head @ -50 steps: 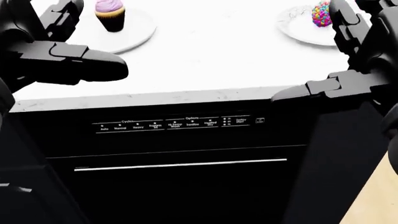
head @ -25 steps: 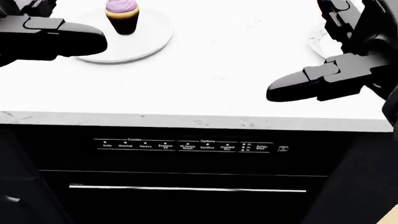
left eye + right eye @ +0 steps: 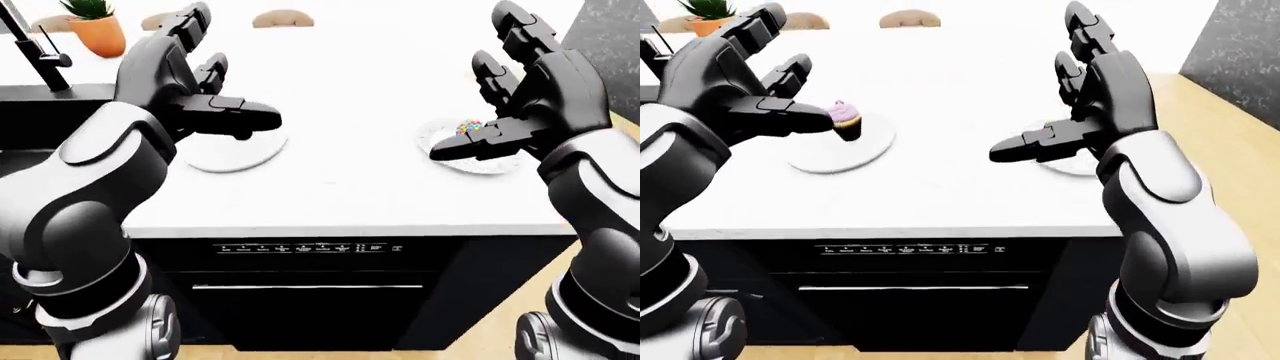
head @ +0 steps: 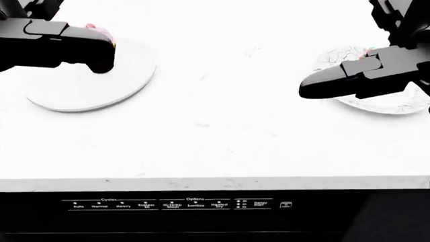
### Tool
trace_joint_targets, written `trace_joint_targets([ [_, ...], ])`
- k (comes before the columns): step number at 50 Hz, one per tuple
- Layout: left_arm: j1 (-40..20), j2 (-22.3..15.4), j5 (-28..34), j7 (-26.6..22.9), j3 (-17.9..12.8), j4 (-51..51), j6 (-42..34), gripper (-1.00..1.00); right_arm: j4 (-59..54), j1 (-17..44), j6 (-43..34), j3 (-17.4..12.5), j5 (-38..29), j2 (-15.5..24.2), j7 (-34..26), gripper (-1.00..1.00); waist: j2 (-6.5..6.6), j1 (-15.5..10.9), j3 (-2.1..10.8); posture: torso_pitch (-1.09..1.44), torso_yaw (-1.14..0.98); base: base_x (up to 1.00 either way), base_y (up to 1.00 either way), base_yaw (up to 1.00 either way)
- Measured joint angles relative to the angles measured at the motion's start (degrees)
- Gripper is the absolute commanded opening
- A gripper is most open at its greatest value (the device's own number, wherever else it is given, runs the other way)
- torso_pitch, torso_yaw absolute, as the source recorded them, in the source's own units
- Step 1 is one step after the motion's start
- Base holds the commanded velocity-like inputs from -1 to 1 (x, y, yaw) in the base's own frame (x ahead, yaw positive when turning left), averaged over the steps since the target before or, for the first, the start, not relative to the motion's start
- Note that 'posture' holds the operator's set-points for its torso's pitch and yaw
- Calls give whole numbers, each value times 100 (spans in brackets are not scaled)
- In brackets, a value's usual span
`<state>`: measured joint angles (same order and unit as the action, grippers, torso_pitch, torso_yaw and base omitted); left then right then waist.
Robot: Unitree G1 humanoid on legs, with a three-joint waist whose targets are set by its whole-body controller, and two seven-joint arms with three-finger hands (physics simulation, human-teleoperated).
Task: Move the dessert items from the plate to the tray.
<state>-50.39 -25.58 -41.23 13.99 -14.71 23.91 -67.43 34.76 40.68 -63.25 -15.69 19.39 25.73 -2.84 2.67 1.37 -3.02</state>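
White counter (image 4: 222, 126) spans the scene, black dishwasher (image 3: 310, 300) under its near edge. Left hand (image 3: 740, 82) raised, fingers spread open, holding nothing, over the left white plate (image 3: 840, 154). Right hand (image 3: 530, 82) also open and empty, above the marbled plate (image 3: 470, 154) at right. Purple-frosted cupcake (image 3: 847, 120) sits on the left plate; sprinkle-covered dessert (image 3: 470, 127) on the right one. Potted plant (image 3: 95, 26) far left.

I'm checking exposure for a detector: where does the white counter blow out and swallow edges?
Head view: the counter is near pure white, and the plate shows only by a faint rim shadow. Left-eye view: the far counter washes out. Right-eye view: the cupcake stays crisp.
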Motion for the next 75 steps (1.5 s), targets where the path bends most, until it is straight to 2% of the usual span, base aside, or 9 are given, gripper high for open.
trace_joint_targets([
  [6, 64, -117, 50, 50, -154, -78, -95, 100, 67, 29, -109, 76, 58, -86, -153, 100, 152, -107, -128, 0, 0, 27, 0, 0],
  [13, -46, -59, 33, 55, -29, -105, -104, 100, 119, -13, -130, -257, 171, 47, -144, 100, -437, -28, -201, 0, 0, 1, 0, 0],
  [23, -218, -129, -68, 38, -74, -26, -213, 100, 217, 112, -236, -442, 496, 340, 8, 100, -405, -98, -250, 0, 0, 0, 0, 0],
  [31, -199, -310, -157, 177, -253, -87, -316, 100, 316, 101, -434, -590, 1015, 460, 127, 100, -94, -215, 219, 0, 0, -15, 0, -12],
  [39, -281, -311, -293, 221, -138, -69, -235, 100, 427, -84, -305, -656, 1317, 686, 375, 100, -651, -183, 79, 0, 0, -18, 0, -67],
  [46, -152, -342, -388, 103, -60, -60, -227, 100, 277, -63, -412, -591, 1257, 865, 297, 100, -246, -199, -115, 0, 0, 0, 0, 0],
  [54, -27, -499, -284, 90, -166, 174, -222, 100, 247, -10, -698, -704, 1318, 1245, -37, 100, -346, -155, -60, 0, 0, 0, 0, 0],
  [65, -165, -504, -323, 114, -227, 185, -368, 100, -631, 282, -1219, -59, 334, 2393, -1188, 100, -416, -167, -52, 0, 0, 0, 0, 0],
  [75, -302, -498, -425, 212, -187, 131, -406, 100, -1460, 186, -832, 427, -1493, 2146, -2552, 100, -367, -159, -47, 0, 0, 0, 0, 0],
])
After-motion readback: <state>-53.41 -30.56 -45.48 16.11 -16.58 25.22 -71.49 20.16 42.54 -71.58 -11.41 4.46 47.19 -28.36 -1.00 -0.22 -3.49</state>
